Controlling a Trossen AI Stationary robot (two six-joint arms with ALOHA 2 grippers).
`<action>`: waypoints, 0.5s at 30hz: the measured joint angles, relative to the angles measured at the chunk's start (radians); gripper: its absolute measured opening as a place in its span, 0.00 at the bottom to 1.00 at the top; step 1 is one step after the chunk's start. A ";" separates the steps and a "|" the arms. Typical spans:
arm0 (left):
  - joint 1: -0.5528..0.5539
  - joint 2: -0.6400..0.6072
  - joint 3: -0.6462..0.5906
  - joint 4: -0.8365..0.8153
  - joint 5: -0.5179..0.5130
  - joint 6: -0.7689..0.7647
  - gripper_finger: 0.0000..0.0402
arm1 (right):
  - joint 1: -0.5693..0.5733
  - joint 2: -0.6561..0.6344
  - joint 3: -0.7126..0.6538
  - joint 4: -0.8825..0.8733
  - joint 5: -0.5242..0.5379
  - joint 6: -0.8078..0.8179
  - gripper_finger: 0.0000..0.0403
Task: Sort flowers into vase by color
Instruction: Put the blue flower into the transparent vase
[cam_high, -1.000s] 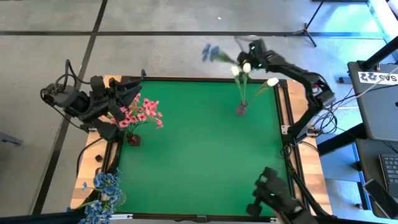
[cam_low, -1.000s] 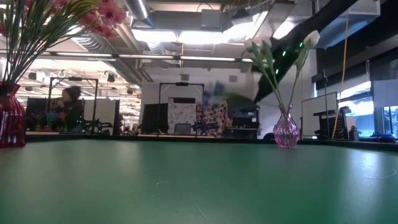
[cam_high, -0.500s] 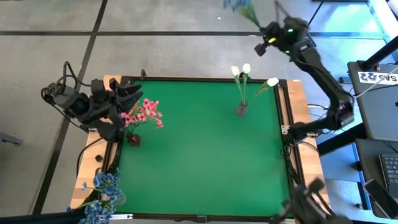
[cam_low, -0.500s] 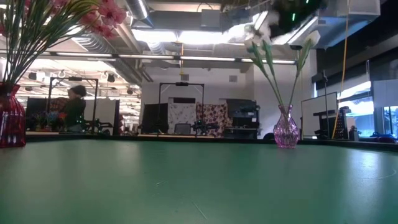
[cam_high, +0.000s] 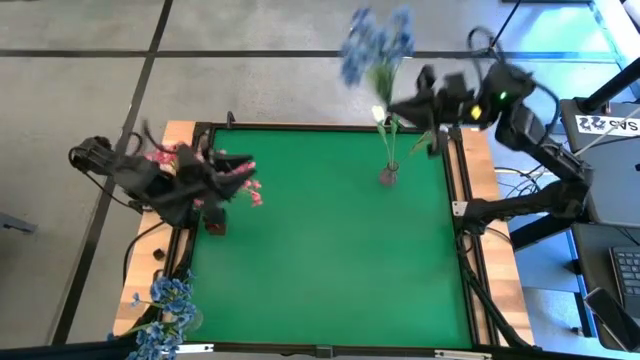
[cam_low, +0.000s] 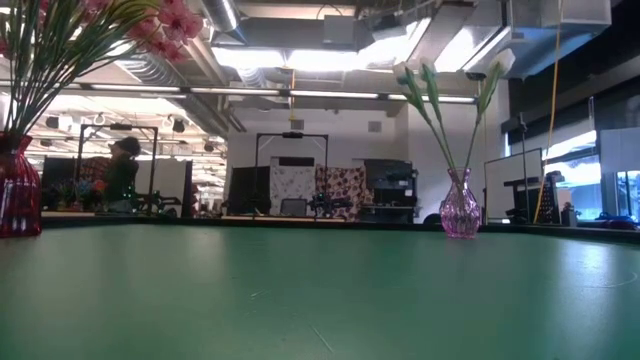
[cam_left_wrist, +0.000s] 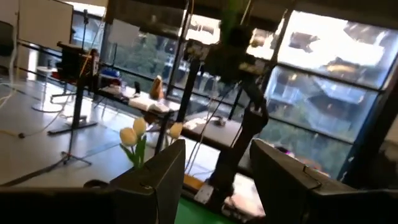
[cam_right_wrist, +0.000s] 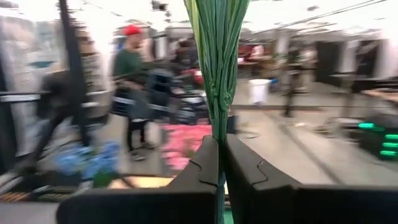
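Observation:
My right gripper (cam_high: 400, 105) hangs high over the table's far edge, shut on a bunch of blue flowers (cam_high: 375, 45) with green stems. Just below it, white tulip buds (cam_high: 388, 112) stand by their stems in a pink glass vase (cam_low: 460, 212) near the far right corner. Pink flowers (cam_high: 235, 180) stand in a red vase (cam_high: 215, 224) at the left edge. My left gripper (cam_high: 215, 170) hovers open over the pink flowers and touches nothing. More blue flowers (cam_high: 165, 310) sit at the near left corner. My right gripper pinches the blue flowers' bundled green stems (cam_right_wrist: 217, 118) between its two fingers (cam_right_wrist: 202, 165), which lie across the stems. The bunch is lifted clear of the table. Its blossoms (cam_high: 375, 45) show on the far side of the gripper in the high view.
The green mat (cam_high: 320, 250) lies bare between the two vases. A raised black frame (cam_high: 470, 250) runs around it. Desks and equipment stand to the right of the table, and a person (cam_right_wrist: 130, 81) stands in the room beyond.
My right arm has swung about above the far right corner, carrying the blue bunch up and around. Its gripper now sits over the white tulips with the blossoms on its far side. My left gripper has shifted a little toward the table's right, over the pink flowers.

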 joint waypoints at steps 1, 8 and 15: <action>0.003 0.022 0.000 0.002 0.000 0.000 0.44 | 0.060 0.010 0.000 0.000 0.027 0.000 0.01; 0.027 0.172 0.000 0.101 0.217 -0.007 0.44 | 0.420 0.145 -0.001 -0.001 0.267 0.020 0.02; 0.030 0.265 0.000 0.231 0.354 -0.004 0.44 | 0.627 0.280 -0.002 0.020 0.486 0.084 0.02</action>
